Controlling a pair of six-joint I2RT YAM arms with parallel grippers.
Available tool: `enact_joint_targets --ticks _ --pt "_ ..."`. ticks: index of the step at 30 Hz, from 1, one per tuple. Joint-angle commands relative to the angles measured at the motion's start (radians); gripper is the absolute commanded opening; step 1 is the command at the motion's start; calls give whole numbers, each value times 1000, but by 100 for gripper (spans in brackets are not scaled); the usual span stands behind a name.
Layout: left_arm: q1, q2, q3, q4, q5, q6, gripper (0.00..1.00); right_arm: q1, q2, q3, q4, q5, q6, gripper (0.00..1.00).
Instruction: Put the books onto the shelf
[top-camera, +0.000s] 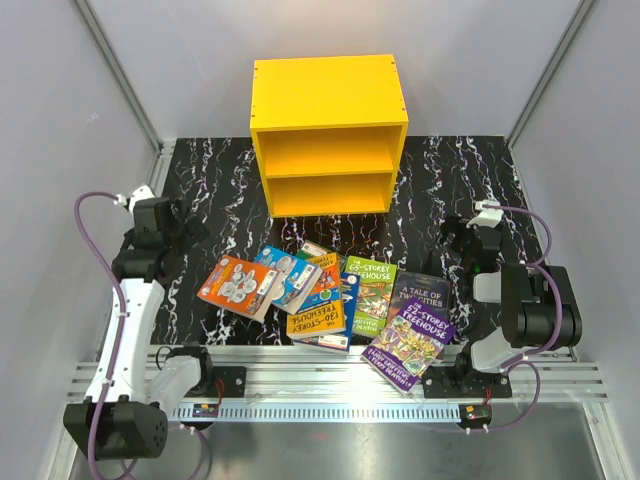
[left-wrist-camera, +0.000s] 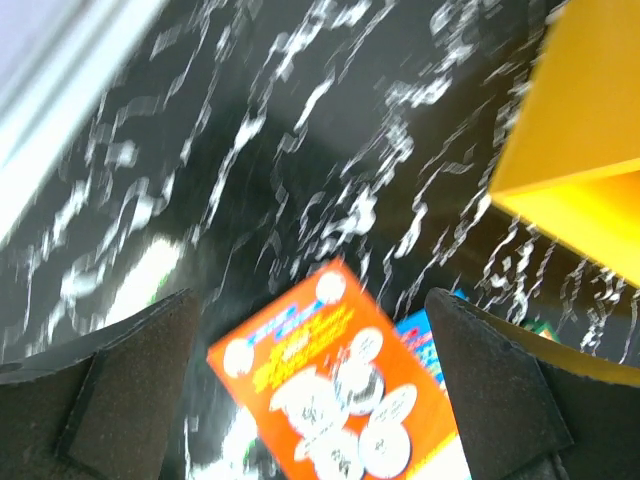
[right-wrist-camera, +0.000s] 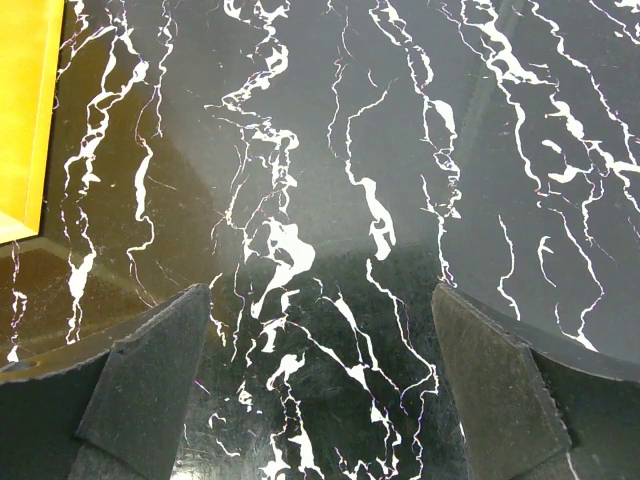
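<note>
The yellow shelf (top-camera: 330, 135) stands at the back of the table with both compartments facing me and nothing in them. Several books lie overlapping in front of it: an orange one (top-camera: 238, 285), a blue one (top-camera: 290, 275), a green one (top-camera: 370, 290), the dark "A Tale of Two Cities" (top-camera: 420, 292) and a purple one (top-camera: 410, 342). My left gripper (top-camera: 188, 225) hovers open, left of the pile. In the blurred left wrist view the orange book (left-wrist-camera: 330, 390) lies below and between the open fingers (left-wrist-camera: 130, 390). My right gripper (top-camera: 455, 235) is open over bare table, right of the books.
The black marbled table (right-wrist-camera: 330, 180) fills the right wrist view, with a corner of the shelf (right-wrist-camera: 25, 110) at the left. Grey walls enclose the table on three sides. A metal rail (top-camera: 340, 385) carrying both arm bases runs along the near edge.
</note>
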Motion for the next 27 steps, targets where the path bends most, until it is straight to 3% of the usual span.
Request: enact_joint_targets --ticks 1,5,11,14,21,27 --pt "3 24 68 -198 -21 -196 99 1 -7 26 70 -4 0 100" --pt "2 8 39 -166 248 -121 99 1 -7 26 70 -4 0 100" --pt "-1 -75 -1 -235 246 -192 99 1 -7 26 70 -4 0 100" --pt "-18 -42 -9 -354 228 -262 99 1 -7 26 70 -4 0 100" --pt "-144 -5 -27 -390 188 -509 99 1 -8 26 68 -4 -1 100" --pt "-200 -259 -285 -252 294 -800 99 1 -5 26 71 -4 0 100"
